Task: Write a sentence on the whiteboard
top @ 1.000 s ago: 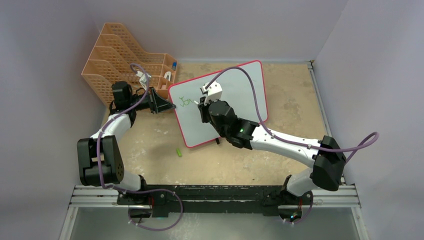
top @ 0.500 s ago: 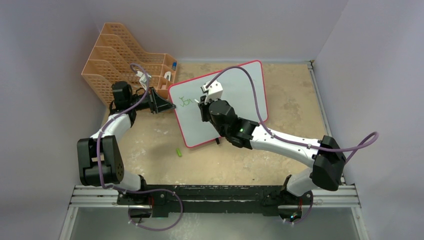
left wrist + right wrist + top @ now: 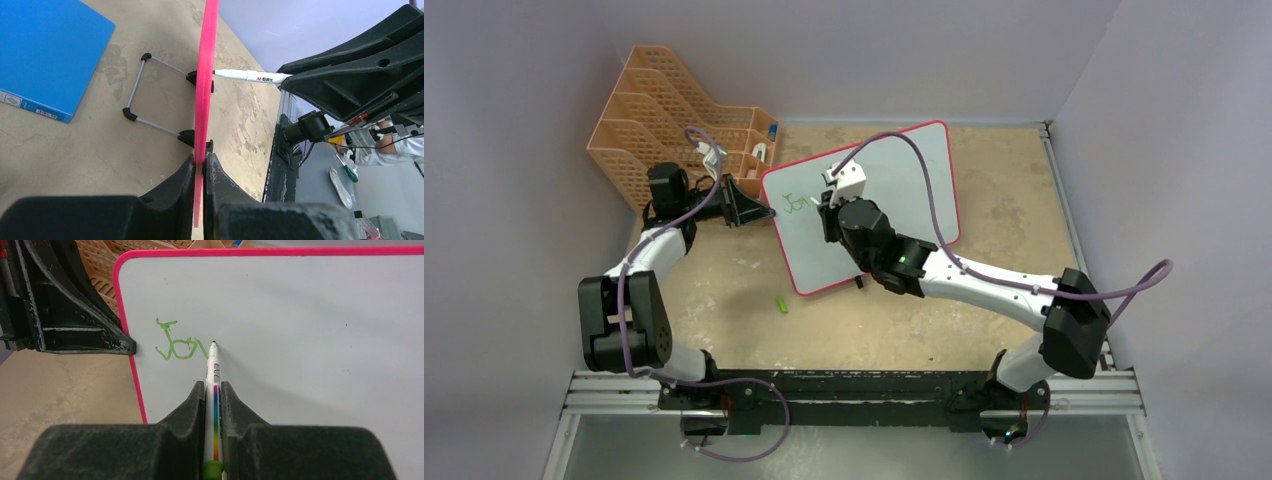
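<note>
As the top view shows, the left gripper [image 3: 759, 212] clamps the edge of the whiteboard [image 3: 904, 180], the right gripper [image 3: 826, 208] over its face. Left wrist: that edge sits pinched between the jaws. Right wrist: jaws clamp a marker [image 3: 212, 375], tip ahead touching the board beside the sentence [image 3: 176, 346].

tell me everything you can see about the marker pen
The marker pen is slim, white-barrelled plastic with a rainbow stripe, a green rear end and a dark tip. The right gripper is shut on it, and its tip rests on the whiteboard, just right of the green writing.
</note>
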Controlling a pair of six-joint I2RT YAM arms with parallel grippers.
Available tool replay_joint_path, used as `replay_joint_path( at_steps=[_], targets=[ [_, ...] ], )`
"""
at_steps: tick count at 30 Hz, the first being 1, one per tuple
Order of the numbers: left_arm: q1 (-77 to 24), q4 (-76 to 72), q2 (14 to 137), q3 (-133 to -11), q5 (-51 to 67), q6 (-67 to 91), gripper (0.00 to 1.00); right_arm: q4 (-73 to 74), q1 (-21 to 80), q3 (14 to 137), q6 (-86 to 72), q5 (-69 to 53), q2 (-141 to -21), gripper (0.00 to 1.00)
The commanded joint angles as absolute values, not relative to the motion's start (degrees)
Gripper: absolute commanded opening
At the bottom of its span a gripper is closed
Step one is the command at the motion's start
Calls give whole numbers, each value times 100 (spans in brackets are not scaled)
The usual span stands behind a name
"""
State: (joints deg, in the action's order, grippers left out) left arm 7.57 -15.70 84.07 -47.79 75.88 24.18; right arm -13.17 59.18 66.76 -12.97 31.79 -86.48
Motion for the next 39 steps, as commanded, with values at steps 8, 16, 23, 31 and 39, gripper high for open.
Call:
replay_joint_path(
  at_steps=[8, 16, 23, 31, 39],
  targets=[
    [664, -1565, 8279, -4936, 7683, 2277, 0, -1385, 5880, 7029, -1255, 3190, -8743, 0],
    [675, -1565, 8271, -4926, 7678, 2276, 0, -1189, 5880, 6973, -1316, 3139, -8702, 0],
    [665, -1564, 8253, -4913, 7673, 2275, 0, -1104, 5880, 6913, -1379, 3103, -8710, 0],
    [663, -1564, 8261, -4922, 7673, 2274, 0, -1031, 5887, 6849, -1461, 3159, -8684, 0],
    [664, -1581, 8266, -4922, 7668, 2285, 0, -946, 5885, 6711, -1580, 3024, -8627, 0]
  ],
)
